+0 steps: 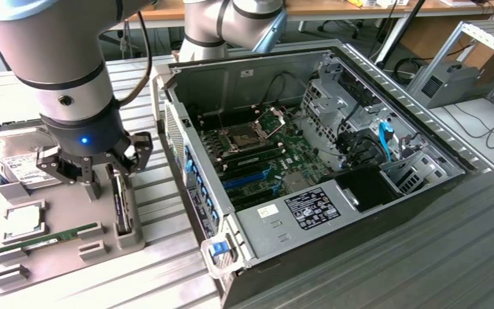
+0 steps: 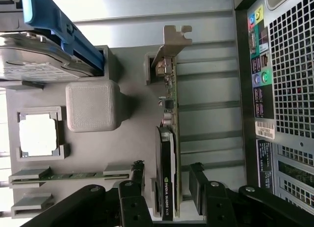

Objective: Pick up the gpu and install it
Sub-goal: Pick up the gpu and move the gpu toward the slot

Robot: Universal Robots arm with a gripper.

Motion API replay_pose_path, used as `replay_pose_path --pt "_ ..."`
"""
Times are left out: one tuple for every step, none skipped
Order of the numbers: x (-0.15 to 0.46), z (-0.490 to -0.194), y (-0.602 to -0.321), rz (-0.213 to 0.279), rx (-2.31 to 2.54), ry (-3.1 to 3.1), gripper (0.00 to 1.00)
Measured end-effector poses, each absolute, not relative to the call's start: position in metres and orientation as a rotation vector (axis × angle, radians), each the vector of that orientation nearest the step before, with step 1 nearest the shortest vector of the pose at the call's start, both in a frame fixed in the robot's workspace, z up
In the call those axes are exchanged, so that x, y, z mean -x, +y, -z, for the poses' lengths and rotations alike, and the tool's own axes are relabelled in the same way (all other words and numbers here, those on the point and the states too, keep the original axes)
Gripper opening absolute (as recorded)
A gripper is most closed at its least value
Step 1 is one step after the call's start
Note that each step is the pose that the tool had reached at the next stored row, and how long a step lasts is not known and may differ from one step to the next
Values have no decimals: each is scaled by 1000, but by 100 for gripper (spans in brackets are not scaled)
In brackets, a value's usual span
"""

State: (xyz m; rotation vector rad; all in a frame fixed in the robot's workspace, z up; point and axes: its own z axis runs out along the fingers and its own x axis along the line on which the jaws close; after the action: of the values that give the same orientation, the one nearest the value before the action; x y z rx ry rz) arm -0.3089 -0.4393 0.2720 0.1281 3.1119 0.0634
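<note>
Straddling the gpu [image 2: 169, 138] [image 1: 123, 203], my fingers [image 2: 138, 174] [image 1: 93, 188] sit one on each side of the card. I can see a thin gap on both sides, so they are released and grasp nothing. They flank the end with the black cooler; the metal bracket [image 2: 171, 40] is at the card's other end.

The gpu stands on its edge in a slot of the grey holder tray [image 1: 58, 257] [image 2: 127, 138], along the tray's side toward the exterior view's right. On the same tray I see a hard drive [image 1: 20, 161] [image 2: 39, 60] at the far end, a square processor chip [image 1: 24, 222] [image 2: 38, 134] in the middle and a green RAM stick [image 1: 45, 239] [image 2: 73, 176] nearer.

The tray rests on the ribbed metal tabletop [image 1: 170, 257] [image 2: 147, 11]. Just beside it, toward the exterior view's right, is the opened computer case [image 1: 316, 161] [image 2: 284, 89], its motherboard exposed.
</note>
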Motion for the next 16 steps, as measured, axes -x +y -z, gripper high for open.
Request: replay_pose_path --pt "309 -270 -439 -63 -128 3112 49" --pt "309 -269 -439 -63 -128 3112 49" --pt "309 -268 -439 -63 -128 3112 49" --pt "309 -267 -439 -63 -128 3112 49" --pt "309 -267 -439 -63 -128 3112 49" --pt "309 -266 -439 -63 -128 3112 49" --pt "309 -266 -439 -63 -128 3112 49" --pt "308 -265 -439 -63 -128 3112 49" --pt "308 -265 -439 -63 -128 3113 49" --pt "307 -265 -439 -63 -128 3113 49" --pt "307 -264 -439 -63 -128 3113 49" --pt "306 -264 -439 -63 -128 3113 49" --pt "306 -264 -439 -63 -128 3113 49" --pt "306 -263 -439 -63 -129 3113 49" --pt "306 -262 -439 -63 -129 3113 49" --pt "306 -261 -439 -63 -130 3113 49"
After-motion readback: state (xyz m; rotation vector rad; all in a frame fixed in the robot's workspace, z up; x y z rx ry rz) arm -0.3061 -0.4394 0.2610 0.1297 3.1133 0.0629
